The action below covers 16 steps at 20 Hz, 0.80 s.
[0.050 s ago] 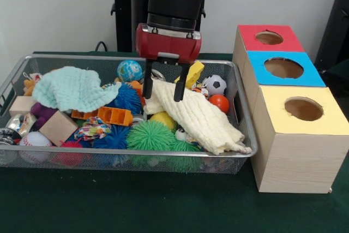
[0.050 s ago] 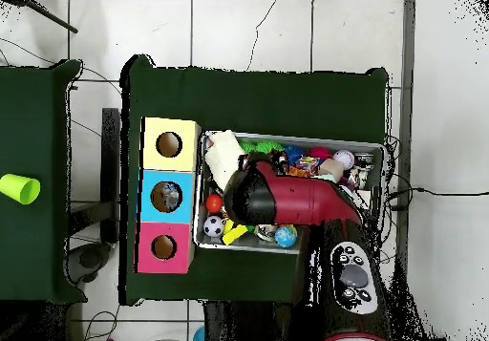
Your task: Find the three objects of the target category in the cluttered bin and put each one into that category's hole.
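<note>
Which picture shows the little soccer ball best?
The front view: the soccer ball sits plainly by the bin's back corner, its patches clear. In the overhead view it is only a tiny spotted dot beside the arm.

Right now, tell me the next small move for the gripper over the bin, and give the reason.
Probably a short descent to pinch the cream cloth. The gripper hangs open with its tips at the cloth's upper end, and the cloth covers part of the wire bin, lying over balls such as the yellow ball. Lifting it aside should uncover what lies beneath.
</note>
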### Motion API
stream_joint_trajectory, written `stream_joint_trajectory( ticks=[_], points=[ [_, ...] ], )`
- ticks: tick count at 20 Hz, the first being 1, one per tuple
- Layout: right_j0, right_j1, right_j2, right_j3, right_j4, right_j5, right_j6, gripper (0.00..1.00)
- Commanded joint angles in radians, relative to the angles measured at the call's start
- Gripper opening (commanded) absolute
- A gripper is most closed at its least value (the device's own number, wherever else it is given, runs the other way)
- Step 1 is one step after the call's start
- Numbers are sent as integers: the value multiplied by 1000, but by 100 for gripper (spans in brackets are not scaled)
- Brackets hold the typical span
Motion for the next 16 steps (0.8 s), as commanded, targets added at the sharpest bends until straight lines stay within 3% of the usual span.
stream_joint_trajectory(
  ticks=[1, 16],
  points=[
    [6, 25, 17, 84, 29, -37, 203, 100],
    [42, 38, -6, 104, 69, -59, 252, 100]
  ],
)
